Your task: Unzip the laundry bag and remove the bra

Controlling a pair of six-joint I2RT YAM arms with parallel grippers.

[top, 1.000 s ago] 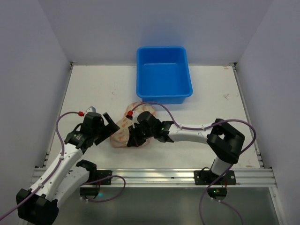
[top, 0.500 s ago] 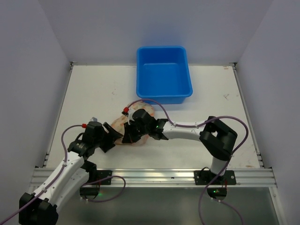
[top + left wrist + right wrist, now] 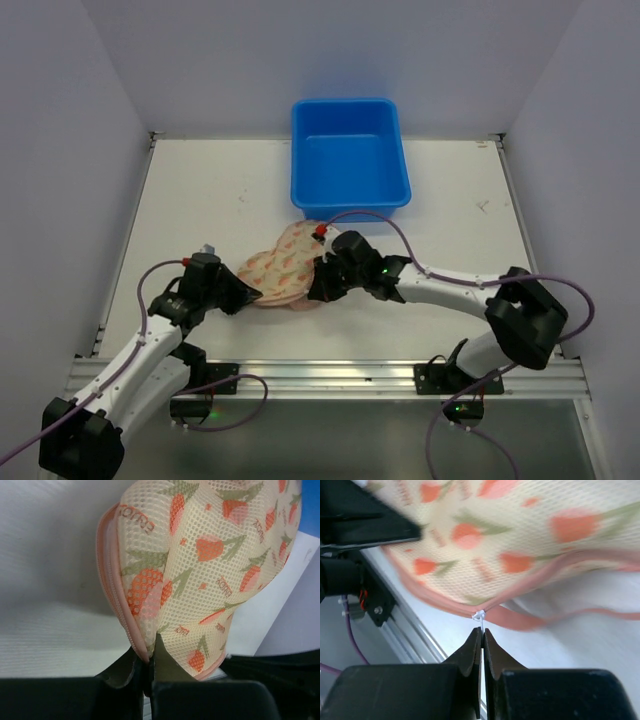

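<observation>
In the top view, the laundry bag [image 3: 283, 272] lies on the white surface [image 3: 200, 200], just below the frame's centre. The blue tub [image 3: 350, 160] stands apart above it. The left fingers [image 3: 249, 296] meet the bag's left end and the right fingers [image 3: 316, 288] its lower right edge.

In the left wrist view, the bag [image 3: 210, 555] fills the upper centre. Its pink zip edging [image 3: 112, 580] runs down its left side. At the bottom edge the left fingers [image 3: 152, 672] are clamped on the bag's lowest fold.

In the right wrist view, the bag [image 3: 520, 535] spans the top. The right fingers [image 3: 479, 647], pressed together at bottom centre, pinch the small white zip pull [image 3: 479, 615]. To its right the pink edging [image 3: 535, 622] parts into two lines with white between.
</observation>
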